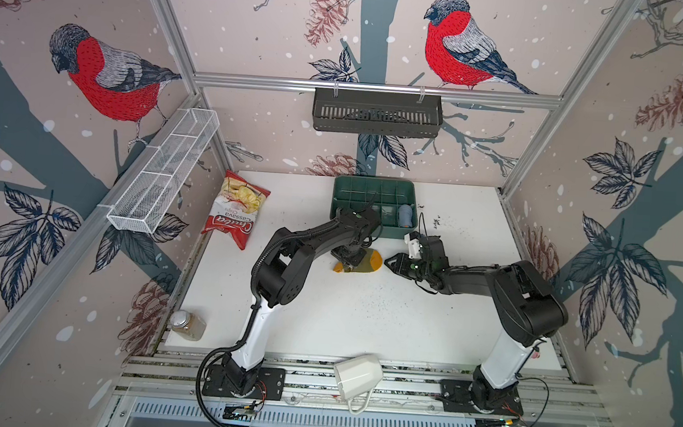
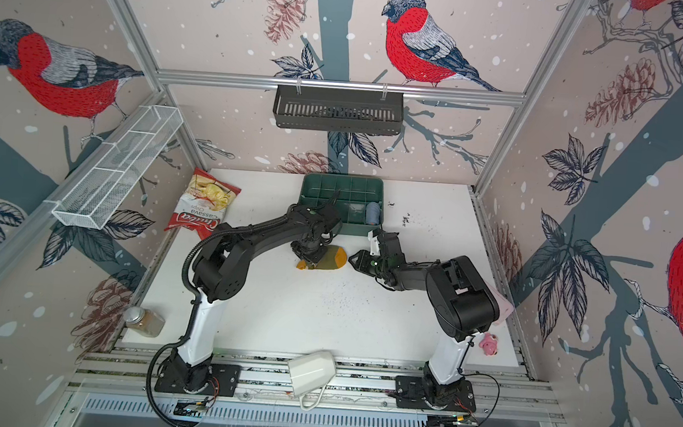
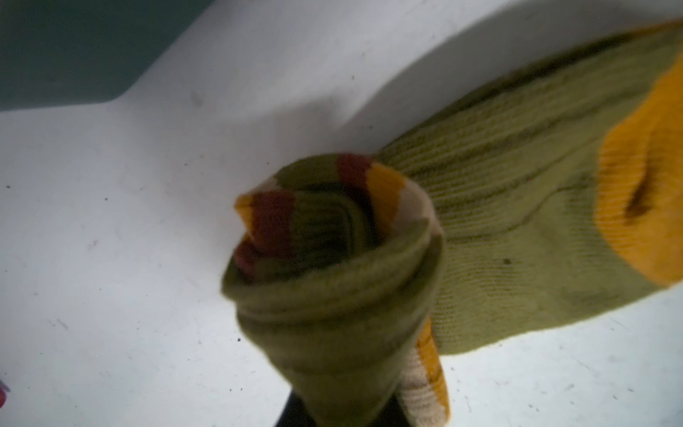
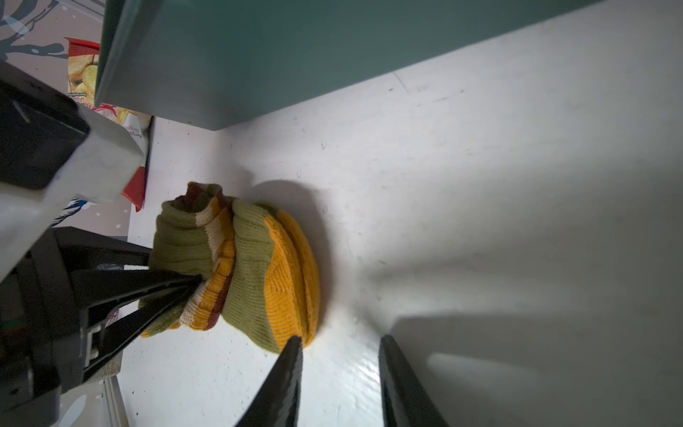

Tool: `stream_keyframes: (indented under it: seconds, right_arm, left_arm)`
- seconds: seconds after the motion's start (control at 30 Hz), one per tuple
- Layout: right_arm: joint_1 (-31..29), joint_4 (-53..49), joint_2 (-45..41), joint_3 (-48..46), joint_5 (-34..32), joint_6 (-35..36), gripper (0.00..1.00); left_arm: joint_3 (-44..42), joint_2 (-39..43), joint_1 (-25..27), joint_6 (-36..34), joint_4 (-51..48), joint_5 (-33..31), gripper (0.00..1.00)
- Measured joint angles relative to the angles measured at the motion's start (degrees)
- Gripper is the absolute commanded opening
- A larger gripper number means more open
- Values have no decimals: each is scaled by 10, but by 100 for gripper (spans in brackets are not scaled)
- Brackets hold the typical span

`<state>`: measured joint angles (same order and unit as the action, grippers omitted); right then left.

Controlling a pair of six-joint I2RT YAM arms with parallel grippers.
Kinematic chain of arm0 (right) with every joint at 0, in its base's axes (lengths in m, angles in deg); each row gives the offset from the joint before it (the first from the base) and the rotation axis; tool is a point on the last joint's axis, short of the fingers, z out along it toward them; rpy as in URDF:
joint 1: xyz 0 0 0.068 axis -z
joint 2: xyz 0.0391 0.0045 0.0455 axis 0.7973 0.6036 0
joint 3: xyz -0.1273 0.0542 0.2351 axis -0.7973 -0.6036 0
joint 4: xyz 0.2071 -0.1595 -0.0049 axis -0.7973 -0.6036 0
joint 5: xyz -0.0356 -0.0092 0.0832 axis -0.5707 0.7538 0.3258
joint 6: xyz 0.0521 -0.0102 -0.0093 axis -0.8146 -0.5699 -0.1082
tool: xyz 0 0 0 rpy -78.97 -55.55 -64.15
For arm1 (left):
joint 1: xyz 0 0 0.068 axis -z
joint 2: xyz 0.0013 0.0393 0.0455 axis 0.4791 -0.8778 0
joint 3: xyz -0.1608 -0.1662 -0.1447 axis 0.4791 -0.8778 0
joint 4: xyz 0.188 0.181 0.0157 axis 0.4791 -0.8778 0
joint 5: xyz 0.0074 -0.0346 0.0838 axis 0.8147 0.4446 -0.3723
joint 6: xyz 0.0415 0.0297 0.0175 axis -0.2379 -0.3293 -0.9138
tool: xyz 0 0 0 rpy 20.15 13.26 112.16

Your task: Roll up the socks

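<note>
In both top views the socks (image 1: 365, 262) (image 2: 330, 259) lie a little toward twelve o'clock from the middle of the white table (image 1: 364, 320). Their mustard toe points to three o'clock. The left gripper (image 1: 348, 259) stands over their nine o'clock end and partly hides it. The right gripper (image 1: 390, 262) sits just beside the toe, not touching.

A green tray (image 1: 375, 186) is at twelve with a blue-grey roll (image 1: 405, 216) in one compartment. A red snack bag (image 1: 236, 210) at ten reads "Cassava Chips"; I can't make out the brand script. A jar (image 1: 187, 326) sits at eight and a tipped white cup (image 1: 358, 376) at six. In a top view a small pink figure (image 2: 490, 344) sits at four.

The left wrist view, blurred, gives what the top views can't: the striped cuff wound into a roll (image 3: 332, 258), with the foot trailing loose. Fabric covers the jaws there.

The right wrist view settles it. The left gripper (image 4: 192, 290) is clamped on the socks (image 4: 258, 273) at the rolled cuff, and the right gripper (image 4: 340, 340) stands apart and empty, one fingertip (image 4: 294, 349) next to the toe.
</note>
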<state>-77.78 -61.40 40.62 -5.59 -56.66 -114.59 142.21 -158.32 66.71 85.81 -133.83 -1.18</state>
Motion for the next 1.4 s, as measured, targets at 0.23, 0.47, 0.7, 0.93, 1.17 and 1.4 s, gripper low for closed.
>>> stream_keyframes:
  seconds: [0.23,0.47,0.7,0.93,1.17,1.4]
  right_arm:
    - [-9,45,24,8,31,-18,38]
    - [-15,66,62,32,36,-27,32]
    - [-24,87,80,33,34,-31,7]
    - [-44,87,37,-17,30,-41,3]
    - [-69,84,-46,-83,-7,-41,2]
    - [-107,86,-69,-118,-40,-55,2]
  left_arm:
    - [37,-22,7,-2,-37,-27,0]
    - [55,-30,7,-5,-56,-36,0]
    - [60,-33,7,-5,-62,-35,0]
    - [79,-44,7,-5,-75,-40,0]
    - [93,-52,13,-5,-95,-52,0]
    - [99,-60,35,0,-116,-71,0]
